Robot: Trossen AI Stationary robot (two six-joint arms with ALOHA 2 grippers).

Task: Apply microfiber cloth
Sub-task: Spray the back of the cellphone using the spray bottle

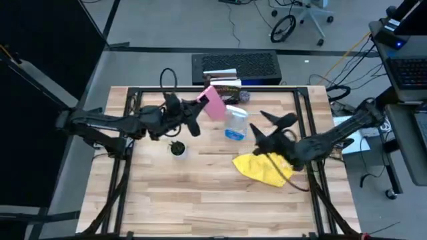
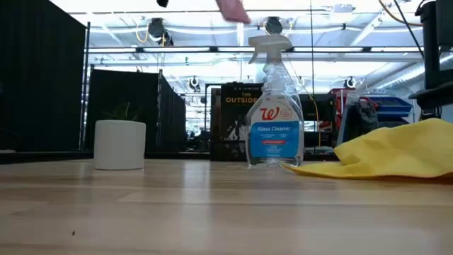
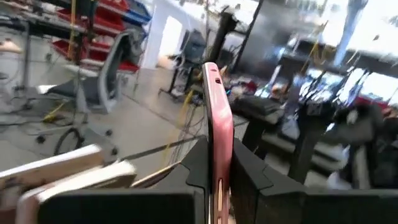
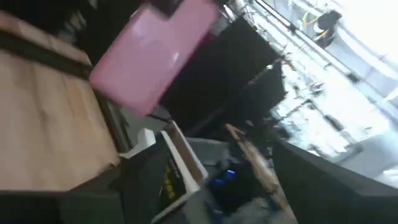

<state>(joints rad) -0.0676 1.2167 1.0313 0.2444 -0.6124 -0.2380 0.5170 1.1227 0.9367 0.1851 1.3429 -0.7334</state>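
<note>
At the lower right of the high view, the microfiber cloth (image 1: pixel 261 168) lies crumpled on the wooden table (image 1: pixel 200 200), its long axis running from upper left down to lower right. The right gripper (image 1: pixel 275 130) hovers just above and slightly up-frame of it, so the cloth lies directly below and a little toward the frame's bottom from that gripper. In the right wrist view its two dark fingers (image 4: pixel 329 186) stand spread with nothing between them, so it is released. The right arm is clearly the nearer one to the cloth.

The left gripper (image 1: pixel 198 115), at upper centre, is clamped on a pink-cased phone (image 1: pixel 213 102) held on edge above the table; the left wrist view shows the phone (image 3: pixel 217 130) pinched between its fingers. The spray bottle (image 1: pixel 235 123) stands between the two grippers, just up-frame of the cloth, and in the low view the cloth (image 2: pixel 393 152) lies beside the bottle (image 2: pixel 274 106) at the right. My judgement is that the coming move is a rise of the right gripper up-frame toward the spray bottle
</note>
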